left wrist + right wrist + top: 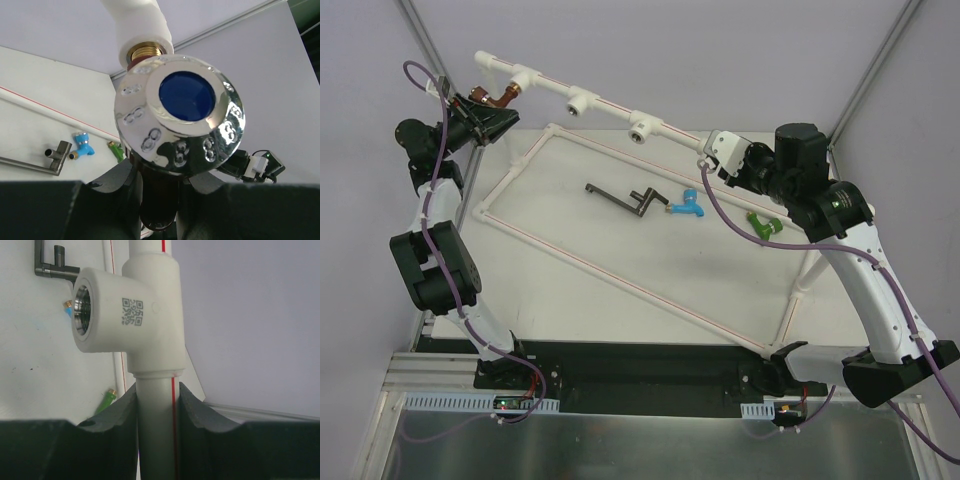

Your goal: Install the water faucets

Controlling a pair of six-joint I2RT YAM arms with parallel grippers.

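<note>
Red-brown faucet (180, 117) is pinched by its dark stem in the left gripper (157, 200), fingers pressed against both sides. Its brass end meets the mouth of the leftmost socket (146, 50) on the top rail of the white pipe frame (612, 108). The right gripper (157, 405) clamps that same rail, one finger on each side of the pipe, just beside the rightmost socket (82, 310). On the table (600, 245), inside the frame's base rectangle, the blue faucet (688, 206) lies just beside a dark metal bar (620, 198). The green faucet (761, 224) lies nearer the frame's right post.
</note>
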